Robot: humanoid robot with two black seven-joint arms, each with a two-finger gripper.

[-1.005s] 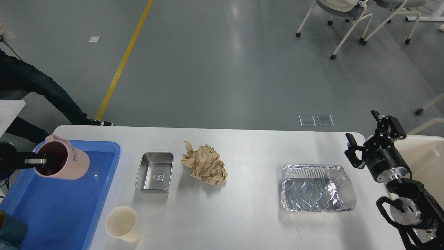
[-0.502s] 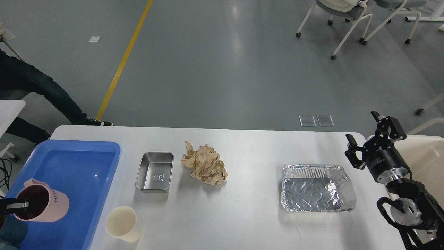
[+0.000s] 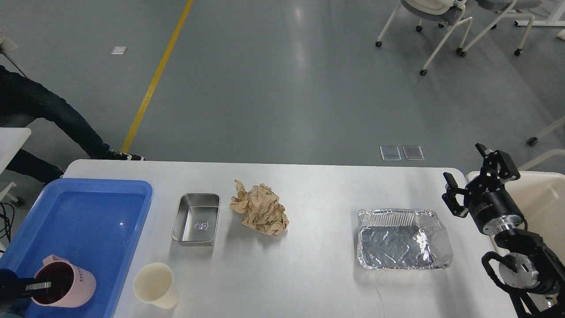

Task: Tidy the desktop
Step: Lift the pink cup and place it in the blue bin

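The white desktop (image 3: 309, 287) holds a steel box (image 3: 197, 219), crumpled brown paper (image 3: 261, 210), a foil tray (image 3: 402, 239) and a cream paper cup (image 3: 153, 285). My left gripper (image 3: 40, 286) is shut on the rim of a pink mug (image 3: 66, 287), which stands low in the near corner of the blue tray (image 3: 88, 212). My right gripper (image 3: 476, 176) is open and empty above the desktop's right edge, right of the foil tray.
A cream bin (image 3: 545, 198) stands off the right edge, behind my right arm. Chairs (image 3: 446, 26) stand far back on the grey floor. A person's legs (image 3: 44, 115) show at the left beyond the table.
My left gripper has carried the pink mug from above the blue tray's far part down to its near corner. My right gripper has shifted slightly to the right.
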